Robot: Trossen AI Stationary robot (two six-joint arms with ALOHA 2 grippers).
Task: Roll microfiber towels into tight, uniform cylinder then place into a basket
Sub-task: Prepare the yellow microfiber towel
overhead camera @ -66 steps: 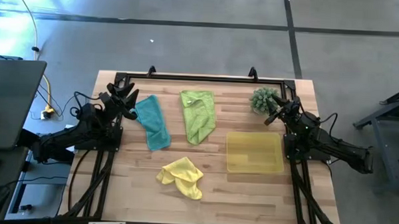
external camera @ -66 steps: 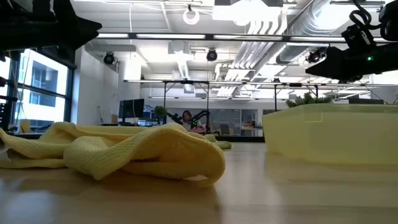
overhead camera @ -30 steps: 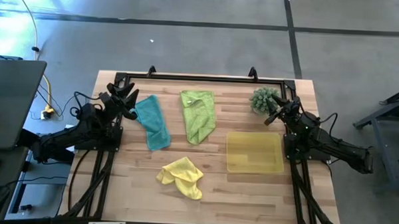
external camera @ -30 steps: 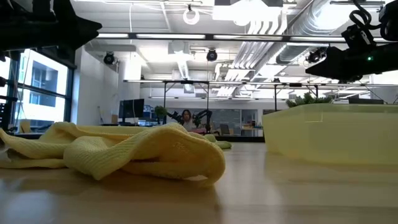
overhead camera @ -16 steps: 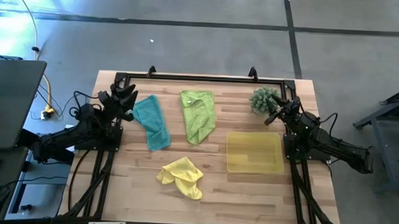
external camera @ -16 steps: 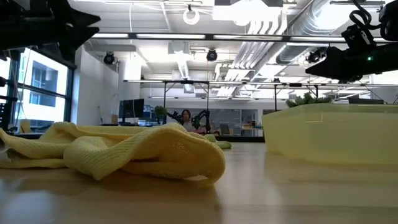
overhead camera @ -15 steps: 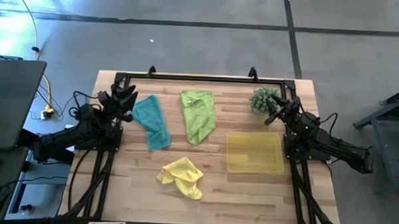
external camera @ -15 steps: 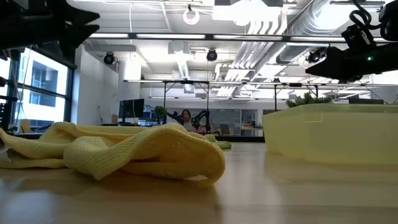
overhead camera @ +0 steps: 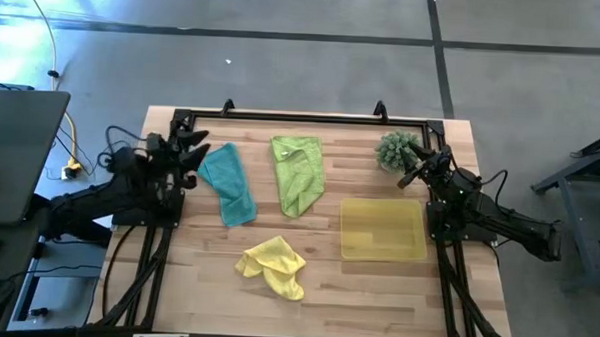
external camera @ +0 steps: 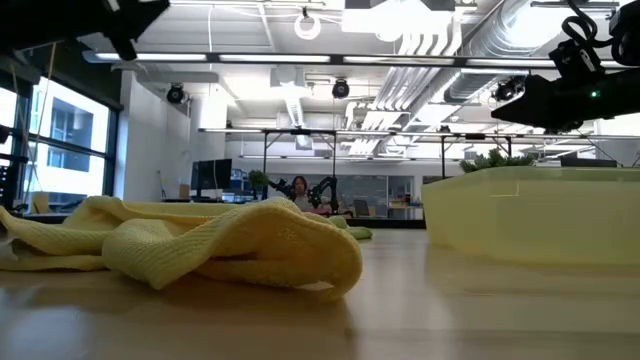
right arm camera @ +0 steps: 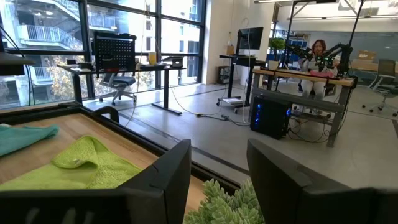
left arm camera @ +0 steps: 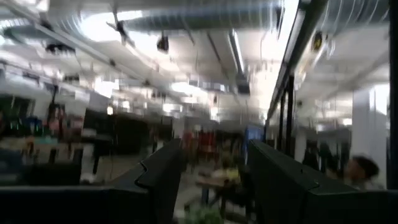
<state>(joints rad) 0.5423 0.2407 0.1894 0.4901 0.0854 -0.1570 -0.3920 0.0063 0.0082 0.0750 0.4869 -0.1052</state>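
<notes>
Table: pale wooden plank top (overhead camera: 376, 291), black frame along its edges.
Left gripper (overhead camera: 193, 147): at 10 o'clock, fingers apart, nothing between them; teal towel (overhead camera: 229, 183) lies just beside it, toward centre.
Right gripper (overhead camera: 417, 167): at 2 o'clock, fingers apart, empty, beside the spiky green plant (overhead camera: 396, 149).
Green towel (overhead camera: 299, 172): soft, loosely folded, at 12 o'clock.
Yellow towel (overhead camera: 273, 265): crumpled heap, nubby weave, at 6 o'clock.
Basket (overhead camera: 382, 229): shallow translucent yellow plastic rectangle, at 3 o'clock, below the right gripper.

We look straight down on the table (overhead camera: 376, 291); our low camera sits beside the yellow towel (external camera: 200, 245).
</notes>
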